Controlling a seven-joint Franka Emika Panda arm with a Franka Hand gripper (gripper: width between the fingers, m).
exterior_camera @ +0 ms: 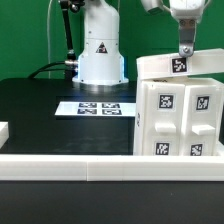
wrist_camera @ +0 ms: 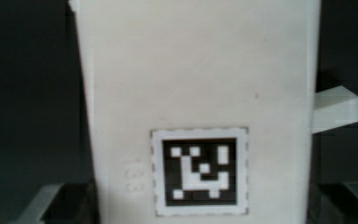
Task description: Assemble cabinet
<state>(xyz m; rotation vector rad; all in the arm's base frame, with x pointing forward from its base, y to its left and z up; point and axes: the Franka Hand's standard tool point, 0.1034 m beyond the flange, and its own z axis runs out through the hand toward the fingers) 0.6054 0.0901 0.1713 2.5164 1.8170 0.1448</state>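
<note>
In the exterior view, a black worktop point(exterior_camera: 40, 110) fills the middle of the scene, edged along the front by a long white rail point(exterior_camera: 70, 166). The robot's white base point(exterior_camera: 100, 50) stands at the back, and just in front of it the marker board point(exterior_camera: 97, 107) lies flat. On the exterior view's right stands the cabinet point(exterior_camera: 178, 118), a big white box whose front shows several black-and-white square tags. Above it a smaller white panel point(exterior_camera: 180, 65) with one tag of its own sits tilted, touching or just over the box's top edge; which of the two cannot be told. The arm comes down from the top right corner, and the tool point(exterior_camera: 185, 50) meets the panel's upper edge, directly above the cabinet. The panel's long axis runs roughly left to right across the view, sloping a little. The fingertips are too small here to tell for certain whether they pinch the panel. In the wrist view, the white panel point(wrist_camera: 194, 100) fills most of the frame, its long axis running away from the camera, with a square tag point(wrist_camera: 201, 168) near the tool end. Dark fingers point(wrist_camera: 48, 203) show on either side of it, so the tool appears closed on the panel. The cabinet body below is hidden, so alignment must be judged from outside.
</note>
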